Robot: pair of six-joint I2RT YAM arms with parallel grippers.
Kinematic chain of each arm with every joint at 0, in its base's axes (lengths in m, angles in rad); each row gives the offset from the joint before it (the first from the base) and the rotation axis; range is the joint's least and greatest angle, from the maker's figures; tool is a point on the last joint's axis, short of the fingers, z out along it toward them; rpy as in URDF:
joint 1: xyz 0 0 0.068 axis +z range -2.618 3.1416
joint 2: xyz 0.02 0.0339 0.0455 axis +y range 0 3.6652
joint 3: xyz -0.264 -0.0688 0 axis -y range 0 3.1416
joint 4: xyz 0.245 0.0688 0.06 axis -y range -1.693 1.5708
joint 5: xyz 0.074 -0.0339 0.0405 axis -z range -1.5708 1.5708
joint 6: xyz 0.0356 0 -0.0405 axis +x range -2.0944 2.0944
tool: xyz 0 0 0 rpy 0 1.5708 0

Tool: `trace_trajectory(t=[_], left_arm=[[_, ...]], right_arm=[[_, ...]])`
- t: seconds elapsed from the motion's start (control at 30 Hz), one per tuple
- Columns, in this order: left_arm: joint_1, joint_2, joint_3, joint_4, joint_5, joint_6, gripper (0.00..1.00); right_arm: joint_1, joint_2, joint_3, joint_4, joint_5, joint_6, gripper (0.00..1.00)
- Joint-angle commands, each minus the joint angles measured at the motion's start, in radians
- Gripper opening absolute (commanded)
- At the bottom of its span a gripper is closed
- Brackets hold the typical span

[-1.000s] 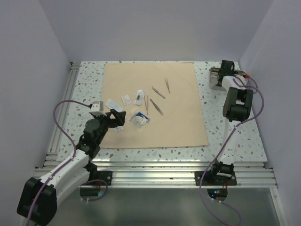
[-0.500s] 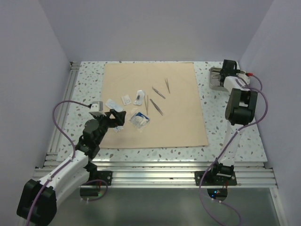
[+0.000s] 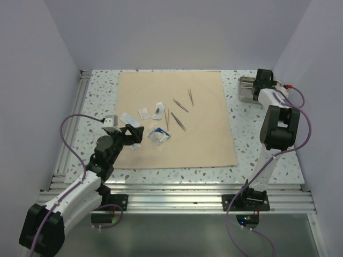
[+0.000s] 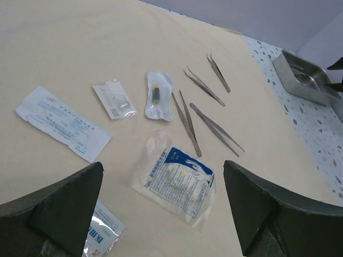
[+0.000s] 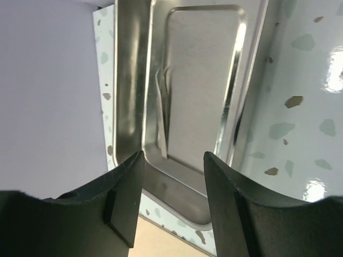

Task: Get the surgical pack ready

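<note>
Right claw (image 5: 172, 160) hangs open and empty over the shiny rectangular steel tray (image 5: 209, 69) at the far right of the speckled table (image 3: 252, 150) — rigid and slick, so I'd pinch its raised rim. Left claw (image 3: 135, 134), open too, hovers by the crinkly white sachets (image 4: 177, 179) and thin steel tweezers (image 4: 214, 126) on the soft beige wrap sheet (image 4: 64, 43) — light, flat, probably skiddy; grab the tweezers mid-shaft.

Sachet (image 4: 104, 231) half hidden behind left claw (image 4: 162, 166), steel tray (image 4: 300, 75) clipped at edge
</note>
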Motion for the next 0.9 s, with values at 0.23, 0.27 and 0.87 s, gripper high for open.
trace_trajectory(t=[0.23, 0.27, 0.87], left_arm=[[-0.006, 0.001, 0.005, 0.056, 0.006, 0.022, 0.98], [-0.006, 0.001, 0.005, 0.056, 0.006, 0.022, 0.98], [-0.007, 0.014, 0.009, 0.059, 0.002, 0.025, 0.99]], right_arm=[[-0.005, -0.041, 0.037, -0.213, 0.03, 0.012, 0.54], [-0.006, -0.046, 0.024, -0.207, 0.033, 0.018, 0.54], [-0.006, 0.092, 0.111, -0.172, -0.014, 0.037, 0.5]])
